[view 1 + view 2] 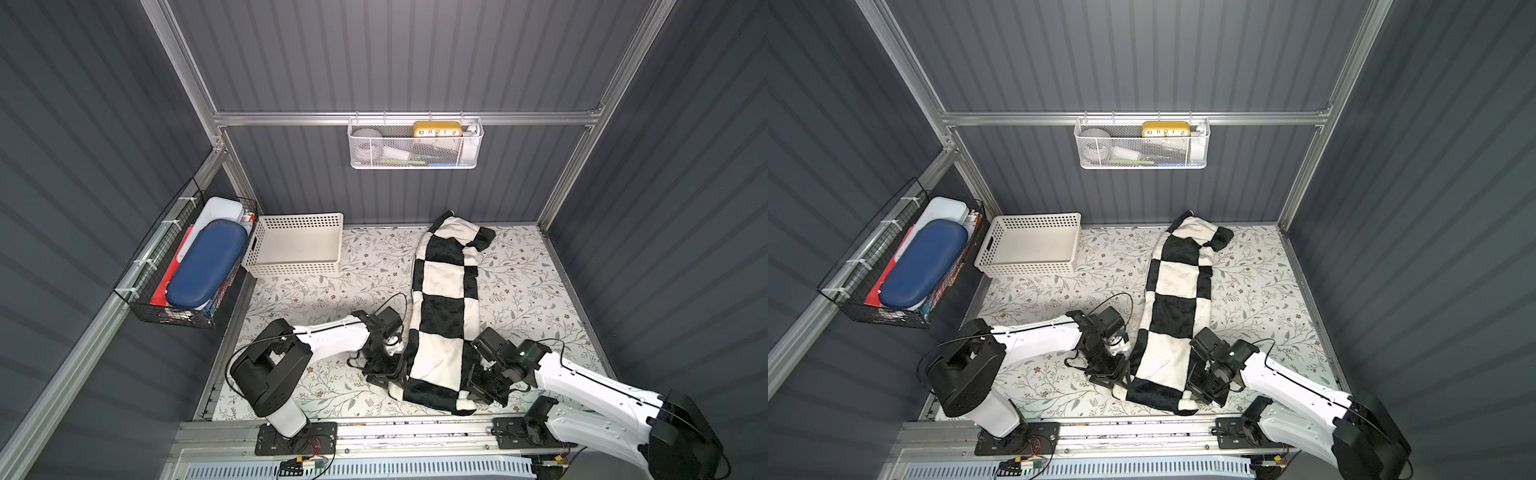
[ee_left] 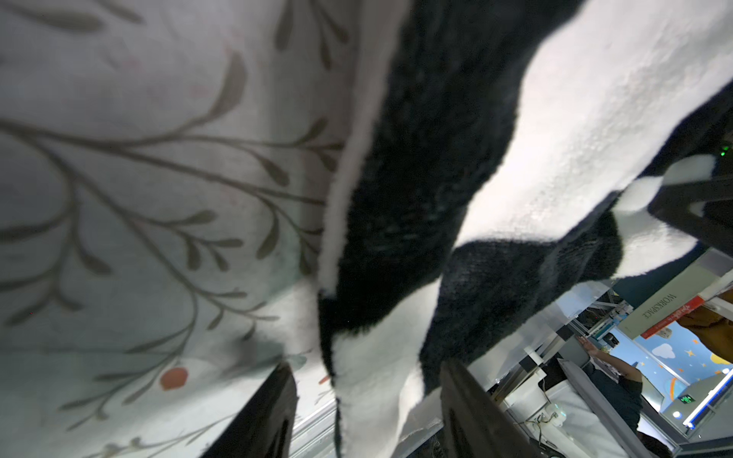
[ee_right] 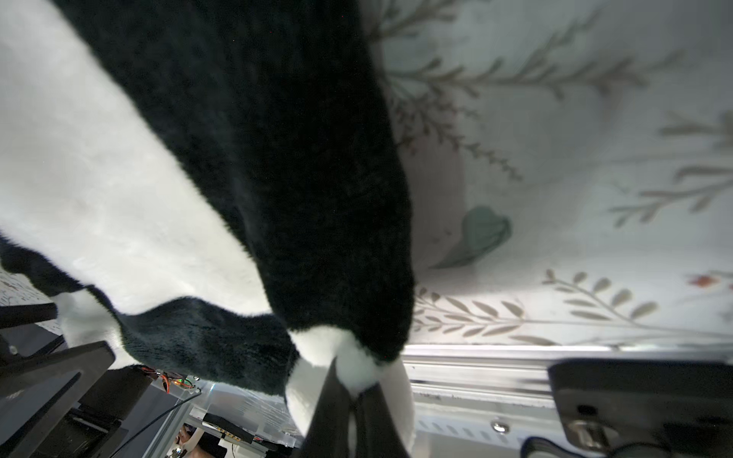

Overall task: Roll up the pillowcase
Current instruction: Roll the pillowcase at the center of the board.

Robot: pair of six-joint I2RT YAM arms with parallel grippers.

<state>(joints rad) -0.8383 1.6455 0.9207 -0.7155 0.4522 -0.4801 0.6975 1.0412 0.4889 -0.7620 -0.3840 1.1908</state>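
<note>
The pillowcase [image 1: 446, 316] lies on the table [image 1: 532, 282] as a long folded strip, well apart from the cream perforated basket [image 1: 291, 270]. Its far end is level with the basket and its near end reaches much closer to the robot than the basket does.

The right gripper [image 3: 353, 380] is pinched tight on a white corner of that near end. The left gripper [image 2: 365, 365] stands with its jaws apart and the opposite edge of the cloth hangs loose between them, so I judge that only one corner is secured.

The step looks like taking hold of the near end to start the roll. To do it well, the left gripper should bite deep into the plush before either arm lifts. Both corners should then rise level and turn over together toward the end level with the basket. That keeps the first turn tight and square, because thick pile is likely to slip and skew.

A yellow clock [image 1: 438, 132] in the white mesh basket [image 1: 415, 160] hung high above the cream basket shows 10, 11, 12, 1 and 2. In the left wrist view a sign [image 2: 654, 311] reads "WORKSPACE", and the red strip beside it is illegible.
</note>
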